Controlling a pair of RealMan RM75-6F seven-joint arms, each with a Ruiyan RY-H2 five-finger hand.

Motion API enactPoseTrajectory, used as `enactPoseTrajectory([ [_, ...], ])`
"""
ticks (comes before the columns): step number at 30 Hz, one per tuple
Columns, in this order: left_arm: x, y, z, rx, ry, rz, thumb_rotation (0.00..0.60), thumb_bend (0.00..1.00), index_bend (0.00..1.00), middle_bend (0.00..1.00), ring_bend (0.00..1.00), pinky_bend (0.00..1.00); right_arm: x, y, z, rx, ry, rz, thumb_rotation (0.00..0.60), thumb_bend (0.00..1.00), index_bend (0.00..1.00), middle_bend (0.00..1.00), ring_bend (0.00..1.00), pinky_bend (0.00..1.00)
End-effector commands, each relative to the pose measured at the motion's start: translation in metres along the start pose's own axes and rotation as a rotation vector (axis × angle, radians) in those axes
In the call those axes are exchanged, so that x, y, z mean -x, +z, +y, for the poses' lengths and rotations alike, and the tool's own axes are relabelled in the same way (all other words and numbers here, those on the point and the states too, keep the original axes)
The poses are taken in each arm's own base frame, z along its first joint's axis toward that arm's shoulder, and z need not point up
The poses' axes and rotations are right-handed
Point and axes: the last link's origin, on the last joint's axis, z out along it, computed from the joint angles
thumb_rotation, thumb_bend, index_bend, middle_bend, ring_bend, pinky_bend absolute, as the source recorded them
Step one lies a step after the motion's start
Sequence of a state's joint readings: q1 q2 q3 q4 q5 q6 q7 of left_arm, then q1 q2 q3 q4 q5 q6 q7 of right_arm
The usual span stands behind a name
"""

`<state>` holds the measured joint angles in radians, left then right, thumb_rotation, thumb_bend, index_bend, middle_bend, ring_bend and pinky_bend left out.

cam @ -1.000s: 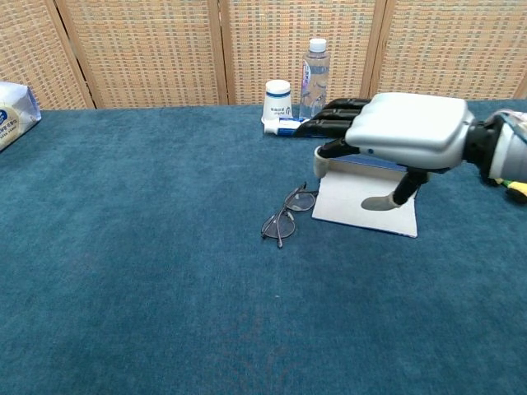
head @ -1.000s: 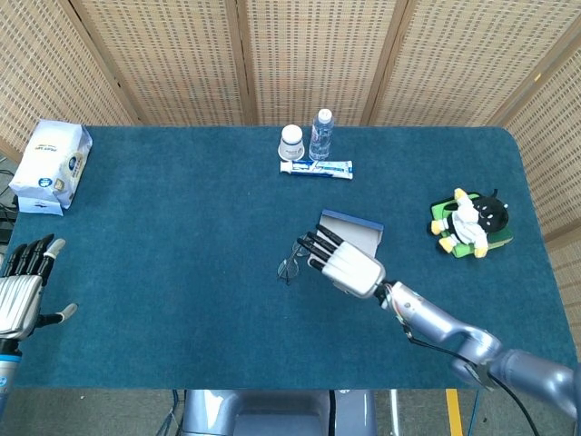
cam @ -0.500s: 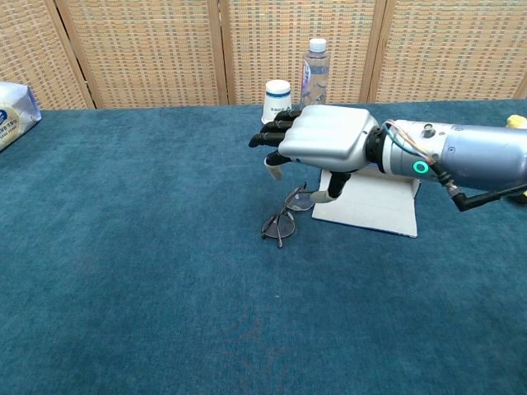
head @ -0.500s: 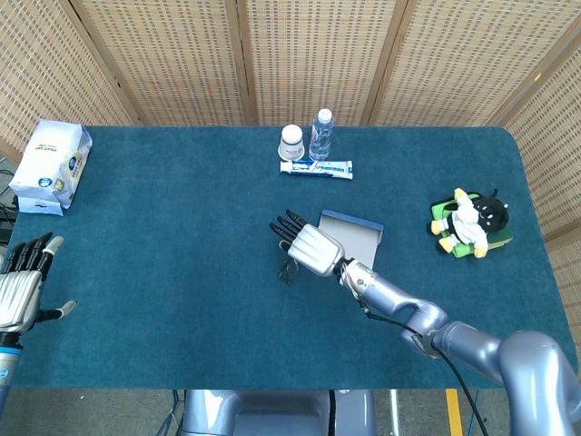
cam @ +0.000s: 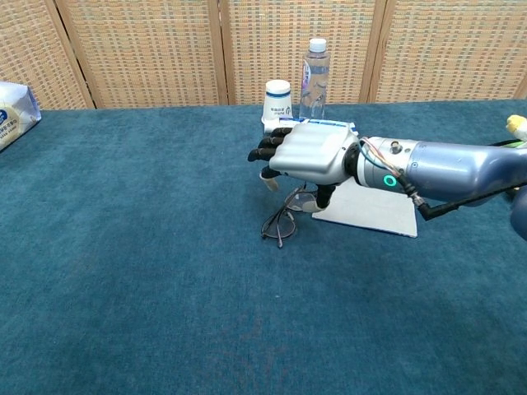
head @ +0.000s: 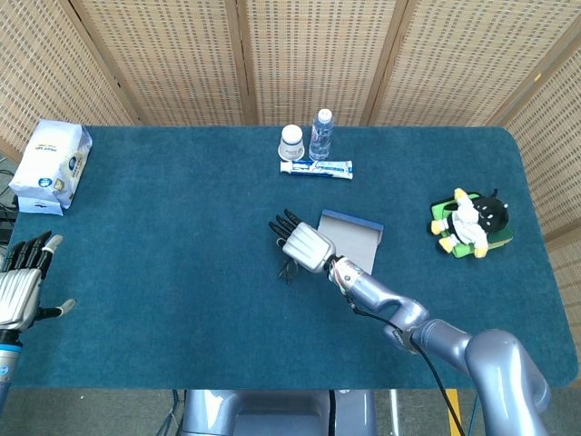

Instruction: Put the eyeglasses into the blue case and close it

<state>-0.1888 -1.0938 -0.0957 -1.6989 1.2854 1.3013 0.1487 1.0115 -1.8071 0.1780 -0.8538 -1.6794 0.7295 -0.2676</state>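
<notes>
Thin wire-framed eyeglasses (cam: 282, 220) lie folded on the blue cloth just left of the case, and in the head view they (head: 289, 271) are half hidden under my right hand. The blue case (head: 357, 238) lies open with its pale inside (cam: 370, 207) facing up. My right hand (cam: 305, 153) hovers palm down right over the glasses, fingers stretched to the left and thumb pointing down near the frame, holding nothing; in the head view this hand (head: 303, 243) is at the case's left edge. My left hand (head: 20, 289) hovers open at the table's near left edge.
At the back stand a white cup (head: 291, 142) and a water bottle (head: 320, 134), with a toothpaste tube (head: 316, 168) in front of them. A tissue pack (head: 53, 163) sits far left. A black and white plush toy (head: 471, 223) sits at the right.
My right hand has moved left from above the open case to over the eyeglasses and dropped lower. The glasses, the case and my left hand have stayed put.
</notes>
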Motion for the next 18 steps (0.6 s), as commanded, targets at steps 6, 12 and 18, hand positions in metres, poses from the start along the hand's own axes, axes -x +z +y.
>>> enactPoseTrajectory([
  [6, 0.0001, 0.0008, -0.0011, -0.005, -0.001, -0.002, 0.600, 0.01, 0.00, 0.00, 0.00, 0.00, 0.0029, 0.0038, -0.0058, -0.007, 0.001, -0.012, 0.600, 0.35, 0.38, 0.07, 0.00, 0.07],
  [12, -0.0002, 0.0010, -0.0017, -0.007, -0.004, -0.003, 0.600, 0.01, 0.00, 0.00, 0.00, 0.00, 0.0066, 0.0048, -0.0061, 0.001, 0.008, -0.022, 0.600, 0.36, 0.43, 0.07, 0.00, 0.07],
  [18, -0.0008, 0.0013, -0.0020, -0.007, -0.007, -0.004, 0.600, 0.01, 0.00, 0.00, 0.00, 0.00, 0.0086, 0.0056, -0.0064, 0.006, 0.017, -0.026, 0.600, 0.36, 0.50, 0.09, 0.00, 0.07],
])
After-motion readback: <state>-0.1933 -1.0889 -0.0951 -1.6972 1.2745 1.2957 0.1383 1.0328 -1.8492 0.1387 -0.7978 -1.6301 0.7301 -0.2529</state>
